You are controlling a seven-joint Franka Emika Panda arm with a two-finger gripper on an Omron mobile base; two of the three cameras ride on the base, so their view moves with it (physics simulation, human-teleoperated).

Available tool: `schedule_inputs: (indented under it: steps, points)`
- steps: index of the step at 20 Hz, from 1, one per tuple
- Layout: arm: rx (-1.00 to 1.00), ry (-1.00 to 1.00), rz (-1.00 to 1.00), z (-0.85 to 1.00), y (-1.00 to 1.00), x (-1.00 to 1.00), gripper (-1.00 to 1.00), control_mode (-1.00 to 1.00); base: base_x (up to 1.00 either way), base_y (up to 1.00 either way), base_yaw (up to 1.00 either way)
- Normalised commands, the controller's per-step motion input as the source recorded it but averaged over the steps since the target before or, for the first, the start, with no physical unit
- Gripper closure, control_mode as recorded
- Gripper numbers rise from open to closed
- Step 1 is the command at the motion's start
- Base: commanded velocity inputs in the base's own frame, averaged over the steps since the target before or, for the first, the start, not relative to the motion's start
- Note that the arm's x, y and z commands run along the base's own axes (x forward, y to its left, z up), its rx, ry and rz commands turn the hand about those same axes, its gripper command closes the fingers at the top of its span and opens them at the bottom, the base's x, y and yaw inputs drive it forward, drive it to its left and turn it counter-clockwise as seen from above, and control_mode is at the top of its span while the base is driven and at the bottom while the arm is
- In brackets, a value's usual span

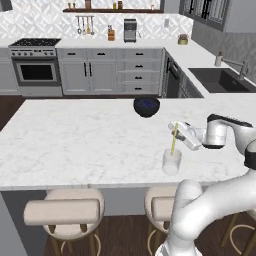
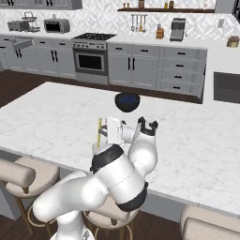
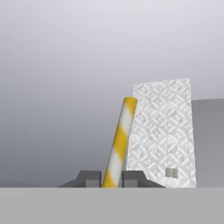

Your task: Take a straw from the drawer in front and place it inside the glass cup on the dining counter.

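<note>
Straw pinched in the claw, held right above the glass cup

The straw (image 1: 174, 139) is seen clamped between the two fingertips of the gripper (image 3: 112, 178), the jaws pressed tight against its yellow-and-white shaft. In the left base view it is held nearly upright, slightly tilted, with its lower end reaching down to the rim of the glass cup (image 1: 171, 161); whether the tip is already inside cannot be told. The cup is stood on the dining counter (image 1: 75, 145), near its front edge, above the beige stools (image 1: 64, 212). A dark blue bowl (image 1: 146, 106) is set further back on the same slab, well apart from the cup. From the right base view the straw (image 2: 99, 131) is glimpsed just beside the wrist
</note>
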Motion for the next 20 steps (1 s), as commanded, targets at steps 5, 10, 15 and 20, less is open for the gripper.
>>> schedule_inputs:
  steps: [5,10,15,20]
  points:
    - [0.01,-0.05,0.08,-0.01,-0.09,0.04,1.0,-1.0,0.0,0.0,0.0]
    - [0.0,-0.03,0.08,-0.2,-0.18,0.02,1.0,-1.0,0.0,0.0,0.0]
    - [-0.05,0.0,0.03,-0.45,-0.02,0.14,1.0,-1.0,0.0,0.0,0.0]
    - [-0.02,-0.02,0.0,-0.27,0.0,0.07,1.0,-1.0,0.0,0.0,0.0]
